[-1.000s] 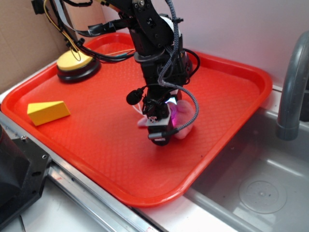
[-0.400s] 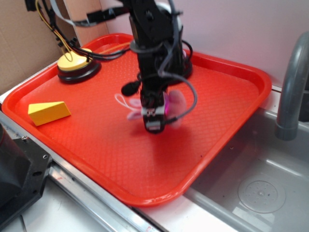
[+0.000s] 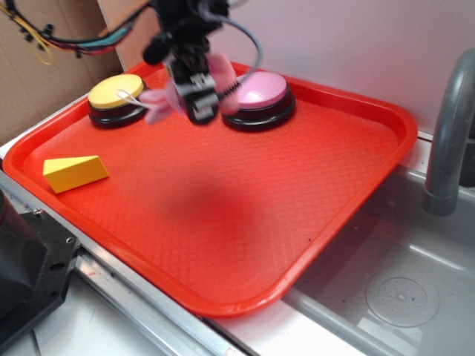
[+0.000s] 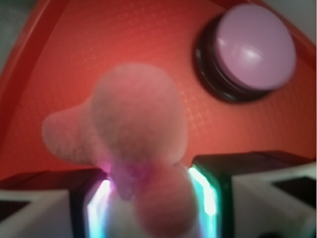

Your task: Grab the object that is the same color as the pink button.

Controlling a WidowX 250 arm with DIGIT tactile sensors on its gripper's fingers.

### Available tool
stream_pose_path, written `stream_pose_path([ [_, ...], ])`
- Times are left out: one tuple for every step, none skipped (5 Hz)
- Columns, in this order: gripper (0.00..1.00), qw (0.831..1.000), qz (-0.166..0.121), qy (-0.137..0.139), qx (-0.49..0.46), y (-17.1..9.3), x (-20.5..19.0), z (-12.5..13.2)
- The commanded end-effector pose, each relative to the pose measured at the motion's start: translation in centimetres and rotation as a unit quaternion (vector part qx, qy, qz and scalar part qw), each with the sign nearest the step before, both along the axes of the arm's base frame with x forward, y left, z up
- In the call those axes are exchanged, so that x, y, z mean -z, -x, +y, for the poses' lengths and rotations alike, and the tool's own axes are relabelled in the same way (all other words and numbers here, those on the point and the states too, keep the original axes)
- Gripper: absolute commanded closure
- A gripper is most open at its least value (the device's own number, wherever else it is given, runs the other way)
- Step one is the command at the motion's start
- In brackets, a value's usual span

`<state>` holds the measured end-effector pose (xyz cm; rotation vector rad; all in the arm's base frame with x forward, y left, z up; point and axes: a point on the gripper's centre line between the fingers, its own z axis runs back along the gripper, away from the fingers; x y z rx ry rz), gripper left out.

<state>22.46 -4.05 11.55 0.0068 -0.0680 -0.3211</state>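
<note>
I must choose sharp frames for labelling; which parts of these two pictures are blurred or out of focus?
Exterior view: the gripper and pink bunny are smeared by motion; the tray, pink button and yellow wedge are sharp. Wrist view: the bunny is close and soft, and the button is slightly soft.

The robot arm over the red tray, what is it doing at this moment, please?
The claw holds a small pink plush toy clear above the red tray, near its back edge. In the wrist view the toy sits clamped between the two fingers. Below and behind it stand the pink button and the yellow button. The yellow wedge block lies untouched at the tray's left side. The picture is blurred around the arm.
</note>
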Motion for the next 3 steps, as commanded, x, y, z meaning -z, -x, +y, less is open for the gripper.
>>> stream_pose_path([
  [1.0, 0.993, -0.038, 0.013, -0.108, 1.3, -3.8, 4.0],
  [1.0, 0.985, -0.047, 0.019, -0.162, 2.5, -4.4, 6.4],
  [1.0, 0.977, -0.047, -0.001, -0.208, 3.2, -4.8, 6.2],
])
